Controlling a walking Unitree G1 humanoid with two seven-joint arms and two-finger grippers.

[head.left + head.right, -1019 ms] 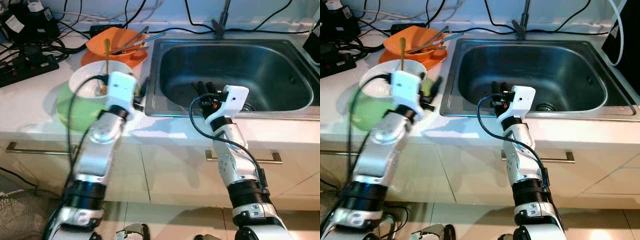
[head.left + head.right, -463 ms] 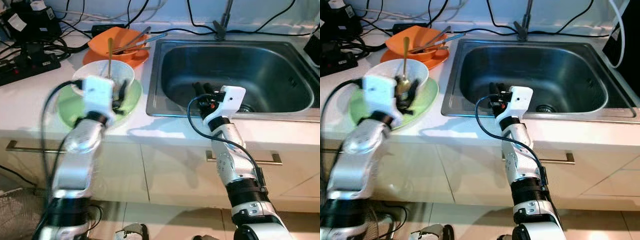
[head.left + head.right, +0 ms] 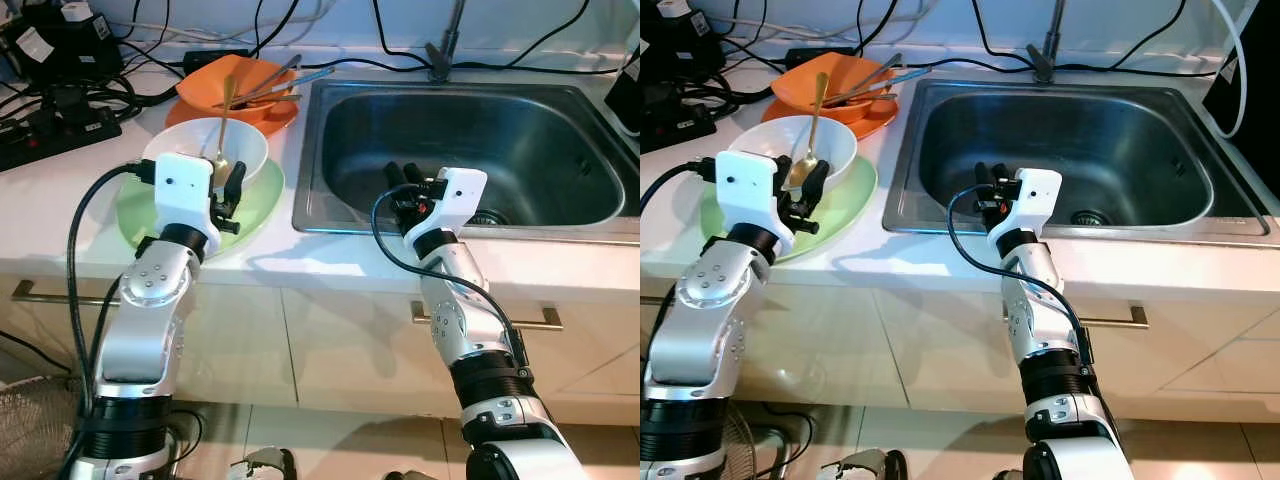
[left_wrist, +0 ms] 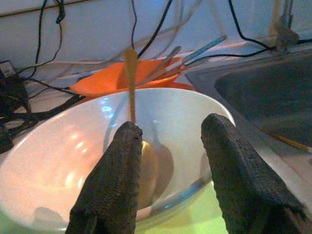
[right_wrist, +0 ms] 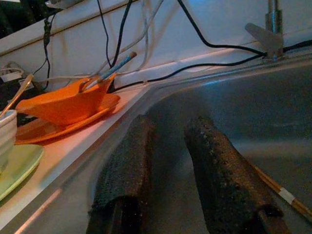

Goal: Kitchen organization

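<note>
White bowl (image 3: 207, 152) upper left of frame, on green plate (image 3: 140, 215), gold spoon (image 3: 223, 125) leaning inside. Left gripper (image 3: 236, 188) at bowl's near rim, fingers (image 4: 111, 180) spread, gripping nothing. Behind: orange bowl (image 3: 232, 80) on orange plate (image 3: 275, 112), utensils in it. Sink (image 3: 462, 150) centre-right; right gripper (image 3: 403, 179) over its near edge, fingers slightly apart, empty. Chopstick (image 5: 280, 191) on sink floor. Cables top left.

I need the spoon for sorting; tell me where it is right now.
The gold spoon stands in the white bowl on the green plate, on the counter left of the sink, with the left gripper at the bowl's near rim.
</note>
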